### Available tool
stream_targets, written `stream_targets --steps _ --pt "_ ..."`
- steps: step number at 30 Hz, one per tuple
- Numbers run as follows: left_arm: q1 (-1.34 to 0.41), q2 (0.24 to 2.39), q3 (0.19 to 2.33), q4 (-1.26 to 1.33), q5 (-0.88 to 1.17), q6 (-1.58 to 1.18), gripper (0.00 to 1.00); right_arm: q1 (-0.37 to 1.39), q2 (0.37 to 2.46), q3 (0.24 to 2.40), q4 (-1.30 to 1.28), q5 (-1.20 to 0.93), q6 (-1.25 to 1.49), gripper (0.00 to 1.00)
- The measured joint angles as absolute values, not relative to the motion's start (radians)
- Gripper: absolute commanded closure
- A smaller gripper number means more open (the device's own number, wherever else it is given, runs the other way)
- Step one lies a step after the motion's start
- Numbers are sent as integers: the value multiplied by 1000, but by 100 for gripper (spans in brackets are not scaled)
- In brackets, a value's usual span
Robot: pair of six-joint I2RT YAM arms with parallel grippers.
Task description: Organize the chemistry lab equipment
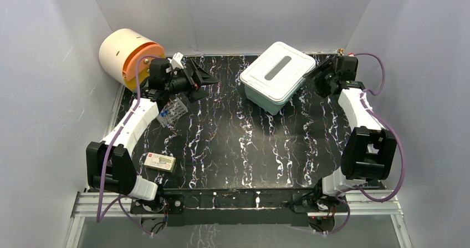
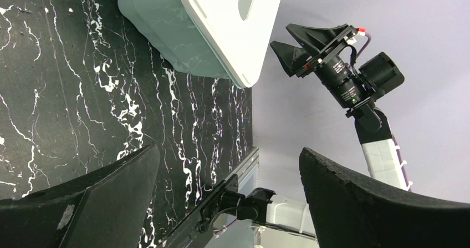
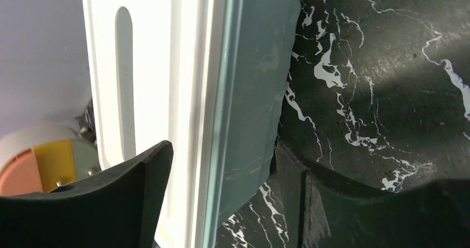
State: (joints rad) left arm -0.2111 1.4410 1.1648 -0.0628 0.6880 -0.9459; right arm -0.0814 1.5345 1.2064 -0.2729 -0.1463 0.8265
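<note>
Presently the teal tub [image 1: 259, 97] stands at rear centre of the tabletop [image 1: 233, 142], closed by its white slotted lid [image 1: 294, 59]; contents hidden. Right jaws stand apart astride its rim, gripping nothing. Left jaws gape wide, empty. The clear rack [image 1: 172, 110] lies beneath the left arm, and the white packet [image 1: 161, 162] lies near the front-left edge.

Top camera looks down over the whole table [image 1: 233, 148]; only the right wrist camera closely faces the tub [image 2: 161, 31].
</note>
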Motion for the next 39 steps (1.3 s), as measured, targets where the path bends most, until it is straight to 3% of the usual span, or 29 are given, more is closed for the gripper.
stream_targets --steps 15,32,36,39 --pt "-211 1441 1153 -77 688 -942 4 -78 1687 1289 -279 -363 694 16" --pt "-211 1443 1153 -78 688 -942 4 -41 1684 1300 -336 -235 713 44" --pt "-211 1444 1153 -78 688 -942 4 -42 1676 1299 -344 -212 737 46" --pt "-211 1444 1153 -78 688 -942 4 -43 1674 1299 -348 -195 747 40"
